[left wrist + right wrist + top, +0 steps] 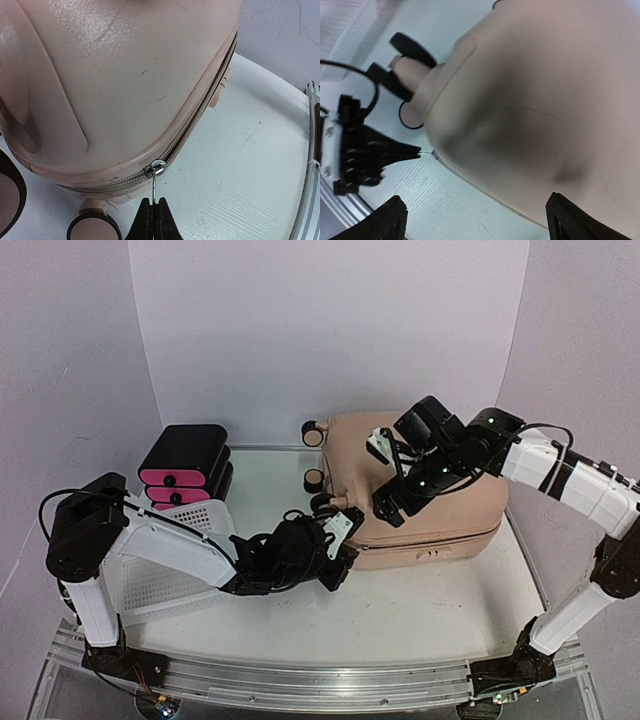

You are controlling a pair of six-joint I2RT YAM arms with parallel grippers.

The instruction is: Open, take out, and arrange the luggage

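White walls enclose a white tabletop (420, 610). On its far right part a peach-pink suitcase (430, 510) lies flat and shut, its black wheels (313, 430) pointing toward the tabletop's centre. The left gripper (153, 202) sits at the suitcase's near left corner, jaws closed on the thin metal zipper pull (156, 185), which is attached to the slider at that corner. The right gripper (476, 200) hangs over the suitcase's top shell, jaws spread wide and holding nothing; contact with the shell cannot be determined. A black-and-pink drawer box (185, 465) stands at the far left, with a white mesh basket (170, 570) just in front of it.
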